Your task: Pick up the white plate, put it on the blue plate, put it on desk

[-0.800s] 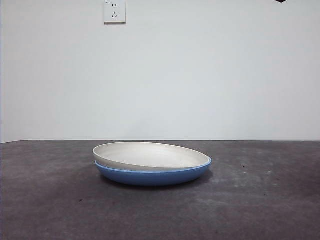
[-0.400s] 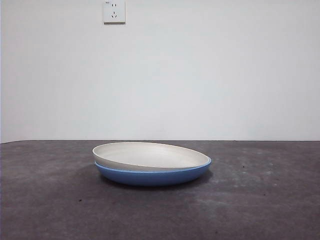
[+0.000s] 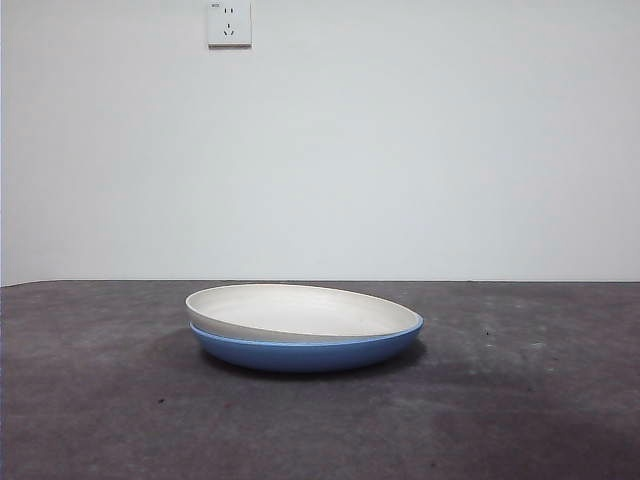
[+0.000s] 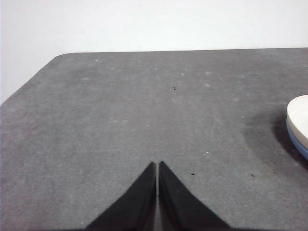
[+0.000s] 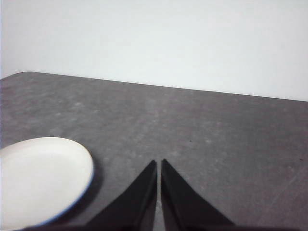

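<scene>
Resting now: white plate [image 3: 300, 311] nested slightly tilted inside blue plate [image 3: 305, 348] on the tabletop [image 3: 520, 400]. Left hand [image 4: 157, 166] and right hand [image 5: 159, 164] pressed together, empty, well apart. Possible slipping of the tilted top plate if bumped.

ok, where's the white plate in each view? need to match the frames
Front: white plate centre, stacked slightly tilted in the blue plate.
Left wrist: only an edge sliver at the picture's right border, a blue sliver under it.
Right wrist: lower-left corner, seen from above, thin blue rim showing.
Shared landmark: the blue plate beneath it, on the desk.
</scene>
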Robot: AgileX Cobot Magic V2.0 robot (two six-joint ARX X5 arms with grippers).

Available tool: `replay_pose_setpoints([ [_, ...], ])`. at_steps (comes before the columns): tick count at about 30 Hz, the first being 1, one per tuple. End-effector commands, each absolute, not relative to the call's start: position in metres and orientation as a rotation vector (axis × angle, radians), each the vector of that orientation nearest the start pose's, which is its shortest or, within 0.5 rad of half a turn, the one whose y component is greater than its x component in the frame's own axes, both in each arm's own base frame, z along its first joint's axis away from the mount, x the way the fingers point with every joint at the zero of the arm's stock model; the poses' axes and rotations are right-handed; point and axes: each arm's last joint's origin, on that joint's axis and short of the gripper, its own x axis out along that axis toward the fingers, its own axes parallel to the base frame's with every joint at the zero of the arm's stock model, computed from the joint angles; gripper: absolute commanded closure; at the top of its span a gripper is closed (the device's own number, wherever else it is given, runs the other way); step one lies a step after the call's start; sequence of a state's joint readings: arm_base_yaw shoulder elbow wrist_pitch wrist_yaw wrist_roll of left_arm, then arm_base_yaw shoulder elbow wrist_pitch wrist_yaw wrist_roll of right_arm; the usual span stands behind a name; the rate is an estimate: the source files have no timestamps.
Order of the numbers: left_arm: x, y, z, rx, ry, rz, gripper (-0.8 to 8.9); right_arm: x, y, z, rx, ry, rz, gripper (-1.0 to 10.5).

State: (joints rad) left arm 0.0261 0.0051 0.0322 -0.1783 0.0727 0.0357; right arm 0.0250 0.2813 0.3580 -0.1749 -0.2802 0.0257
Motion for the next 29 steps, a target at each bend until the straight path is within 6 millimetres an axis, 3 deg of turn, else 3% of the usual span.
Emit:
replay_pose_setpoints([
  [1, 0.096, 0.001, 0.149, 0.024, 0.176, -0.045, 8.05, 0.100, 0.009, 0.226, 0.027, 0.067, 0.292, 9.4],
  [7, 0.096, 0.001, 0.149, 0.024, 0.176, -0.045, 8.05, 0.098, 0.006, 0.191, 0.033, 0.062, 0.206, 9.4],
  [13, 0.096, 0.001, 0.149, 0.024, 0.176, -0.045, 8.05, 0.097, 0.004, 0.169, 0.048, 0.070, 0.124, 9.4],
  [29, 0.096, 0.001, 0.149, 0.024, 0.176, -0.045, 8.05, 0.096, 0.003, 0.150, 0.085, 0.169, 0.097, 9.4],
])
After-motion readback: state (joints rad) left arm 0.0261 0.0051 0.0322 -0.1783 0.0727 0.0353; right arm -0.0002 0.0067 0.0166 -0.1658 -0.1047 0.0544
